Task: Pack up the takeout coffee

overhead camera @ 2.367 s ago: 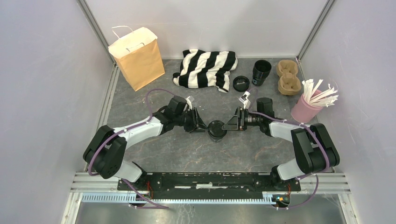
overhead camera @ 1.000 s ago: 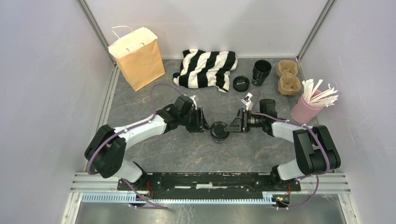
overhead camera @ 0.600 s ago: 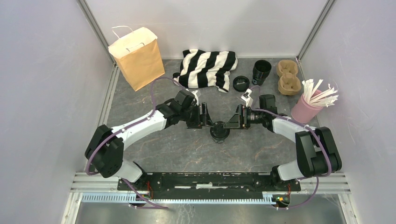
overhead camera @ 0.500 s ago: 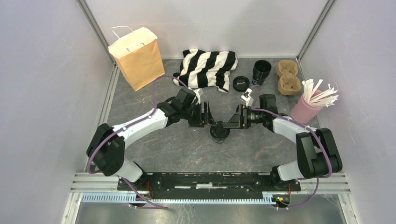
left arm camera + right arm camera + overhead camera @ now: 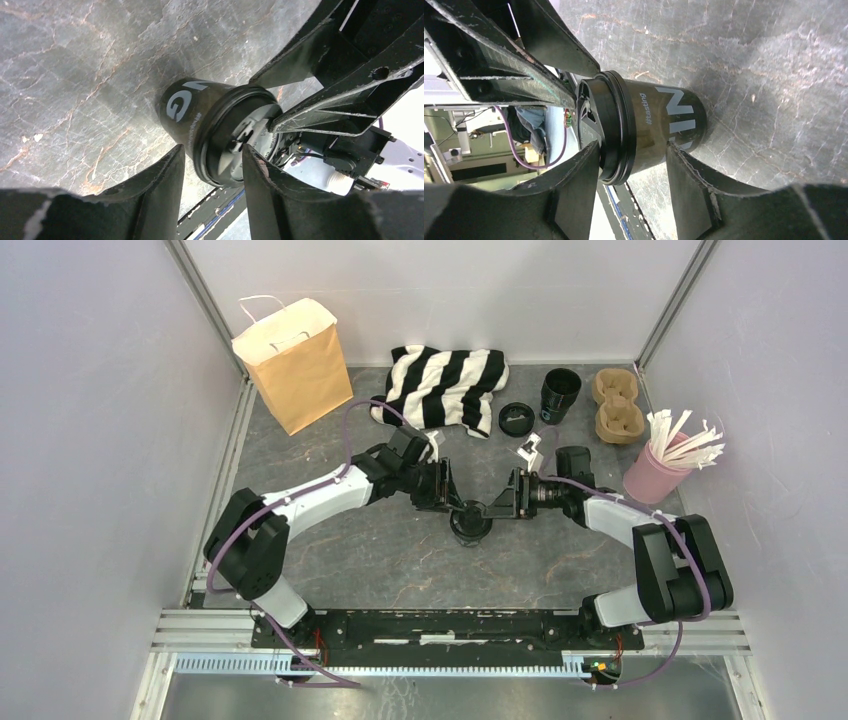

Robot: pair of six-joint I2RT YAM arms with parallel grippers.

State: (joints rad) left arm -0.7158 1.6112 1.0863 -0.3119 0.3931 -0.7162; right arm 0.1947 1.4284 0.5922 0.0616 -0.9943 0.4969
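Note:
The takeout coffee (image 5: 468,521), a small black cup with a black lid, stands upright in the middle of the table. My left gripper (image 5: 452,503) reaches it from the left and my right gripper (image 5: 492,508) from the right. In the left wrist view the left gripper (image 5: 212,150) straddles the lid rim, one finger on the lid's top and the other against the cup wall (image 5: 182,102). In the right wrist view the right gripper (image 5: 633,145) straddles the lid rim the same way on the opposite side. Both are still about half open at the lid rim.
A brown paper bag (image 5: 293,362) stands at the back left. A striped cloth (image 5: 442,386) lies at the back centre, with a loose black lid (image 5: 516,419) and a lidless black cup (image 5: 559,394) to its right. Cardboard cup carriers (image 5: 617,406) and a pink cup of stirrers (image 5: 660,465) are at the right.
The left arm has reached further right, up to the cup. Both grippers widened and then narrowed again around the lid rim. The cup has stayed in place.

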